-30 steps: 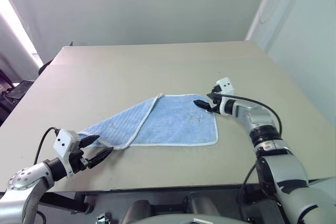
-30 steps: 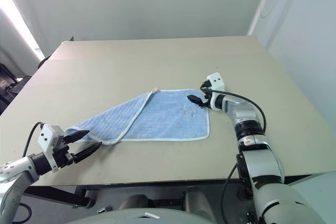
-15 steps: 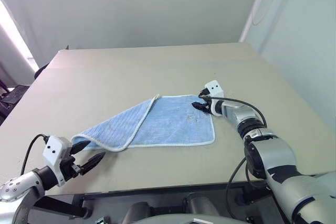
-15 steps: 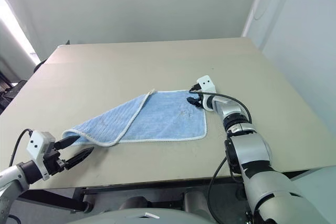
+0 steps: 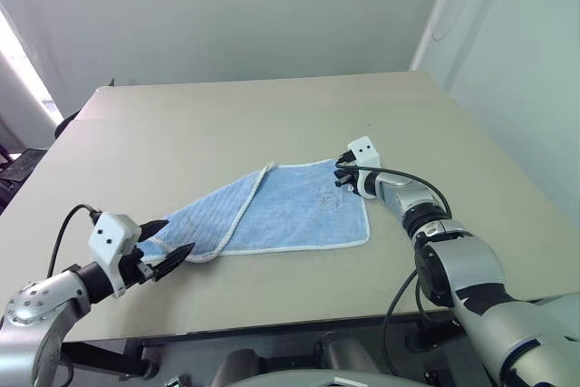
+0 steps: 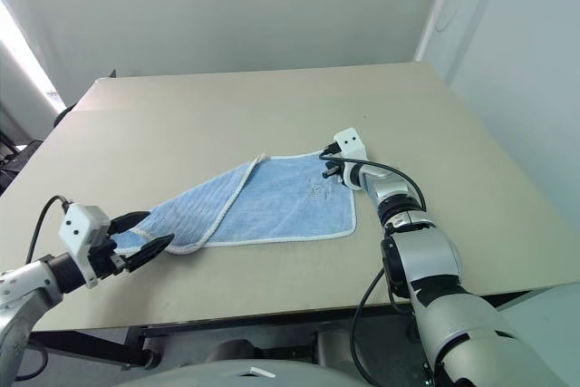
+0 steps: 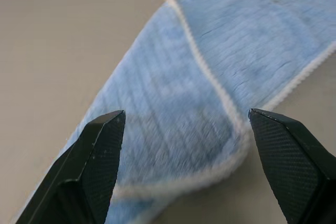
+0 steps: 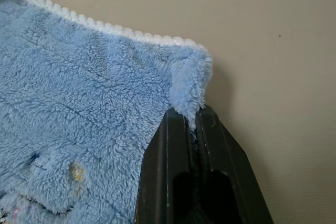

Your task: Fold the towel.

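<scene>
The blue towel (image 5: pixel 281 212) lies on the tan table (image 5: pixel 227 124), partly folded, with one end stretched into a point toward the robot's left. To fold it well, I think the robot should lift the far corner only a little, carry it slowly over the cloth, and keep the edges lined up. The right gripper (image 8: pixel 192 120) has its two black fingers pressed together on that far corner, pinching a bit of fluffy cloth. The left gripper (image 7: pixel 186 145) is spread wide at the pointed end, holding nothing.
</scene>
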Motion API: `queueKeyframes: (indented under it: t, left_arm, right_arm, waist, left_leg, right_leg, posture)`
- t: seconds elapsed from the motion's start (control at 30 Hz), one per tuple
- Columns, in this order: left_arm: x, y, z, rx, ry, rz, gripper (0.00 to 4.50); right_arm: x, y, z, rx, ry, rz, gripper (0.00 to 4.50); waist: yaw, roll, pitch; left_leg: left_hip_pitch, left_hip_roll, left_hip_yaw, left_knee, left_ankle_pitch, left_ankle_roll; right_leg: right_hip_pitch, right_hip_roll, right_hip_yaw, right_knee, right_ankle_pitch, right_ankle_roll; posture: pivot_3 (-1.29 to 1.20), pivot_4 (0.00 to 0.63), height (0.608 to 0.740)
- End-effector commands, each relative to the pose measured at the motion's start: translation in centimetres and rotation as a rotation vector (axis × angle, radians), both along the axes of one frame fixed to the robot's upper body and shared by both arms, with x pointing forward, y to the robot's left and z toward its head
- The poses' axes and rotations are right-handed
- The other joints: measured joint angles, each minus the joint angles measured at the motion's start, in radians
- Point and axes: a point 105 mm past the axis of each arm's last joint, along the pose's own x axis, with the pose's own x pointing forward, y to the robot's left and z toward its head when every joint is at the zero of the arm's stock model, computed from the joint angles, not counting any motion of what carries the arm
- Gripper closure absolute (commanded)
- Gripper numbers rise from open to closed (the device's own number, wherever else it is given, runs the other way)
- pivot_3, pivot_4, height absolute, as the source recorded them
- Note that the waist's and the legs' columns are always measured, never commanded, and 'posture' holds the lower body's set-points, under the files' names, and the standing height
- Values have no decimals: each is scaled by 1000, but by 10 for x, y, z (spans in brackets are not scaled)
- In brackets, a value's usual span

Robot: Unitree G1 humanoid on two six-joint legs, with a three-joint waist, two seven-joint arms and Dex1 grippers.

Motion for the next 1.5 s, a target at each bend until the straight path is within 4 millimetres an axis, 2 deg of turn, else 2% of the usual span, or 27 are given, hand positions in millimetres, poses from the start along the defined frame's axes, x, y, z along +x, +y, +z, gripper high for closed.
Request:
queueKeyframes:
  t: [0.03,0.23,0.4,0.5,0.8,0.83,0.97,1.07,1.2,1.3,1.4,1.5]
  left_arm:
    - [1,-12,-12,63,24,-73,511]
    - [1,-12,-41,183,88,-121,511]
    - [11,-13,-42,151,82,-104,511]
    - [11,-20,-34,69,81,-122,1115]
    - [7,-8,-40,100,106,-104,4328]
    - [7,-7,-39,97,99,-101,4460]
    - [17,2,-24,68,56,-58,4460]
    - [34,18,-3,39,-21,20,4460]
    - [79,54,38,6,-199,247,4460]
    - [115,84,49,106,-266,404,4460]
    - [149,104,69,133,-338,525,4460]
    - [175,116,88,200,-380,619,4460]
  right_arm:
    - [8,4,15,-6,-66,-5,4472]
    - [8,1,14,5,-70,-30,4472]
    - [9,1,17,27,-80,-34,4472]
    - [8,0,15,26,-80,-32,4500]
    - [7,-2,13,23,-80,-34,4500]
    - [7,-2,13,21,-82,-36,4500]
    - [10,-3,22,36,-125,-23,4500]
    - [13,1,40,97,-176,15,4500]
    - [22,1,78,144,-315,37,4500]
    - [32,1,105,111,-418,18,4500]
    - [40,1,134,111,-521,-23,4500]
    - [45,1,169,108,-660,-52,4500]
  waist:
    - [-1,0,0]
    - [-1,1,0]
    - [0,1,1]
    - [0,1,1]
    - [0,1,1]
    - [0,1,1]
    - [0,1,1]
    - [2,1,1]
    - [3,2,2]
    - [2,3,3]
    - [1,2,2]
    - [3,-1,1]
  left_leg:
    - [0,0,0,0,0,0]
    - [0,0,0,-1,0,0]
    - [0,0,0,-1,0,0]
    - [0,0,0,-1,0,0]
    - [-1,0,0,-2,0,0]
    - [-1,0,0,-2,0,0]
    - [-1,0,0,-2,0,0]
    - [-1,0,0,-2,0,0]
    - [-2,0,-1,-2,0,0]
    - [-3,0,-2,-2,0,0]
    - [-6,-1,-2,-2,0,0]
    - [-19,-2,-2,-1,1,-1]
  right_leg:
    - [0,0,0,0,0,0]
    - [-1,0,0,0,0,0]
    - [-1,0,0,0,0,0]
    - [-1,0,0,0,0,0]
    - [-1,0,0,-1,0,1]
    - [-1,0,0,-1,0,1]
    - [-1,0,0,-1,0,1]
    - [-2,0,0,-1,0,1]
    - [-2,0,-2,-1,2,4]
    - [-3,0,-2,-1,2,4]
    - [-5,0,-3,-1,3,5]
    - [-20,-3,-4,4,4,4]
  posture:
    - [0,0,740]
    - [0,0,740]
    - [0,0,740]
    - [0,0,740]
    - [0,0,740]
    - [0,0,740]
    - [0,0,740]
    - [0,0,740]
    - [0,0,740]
    - [0,0,740]
    - [0,0,740]
    - [0,0,740]
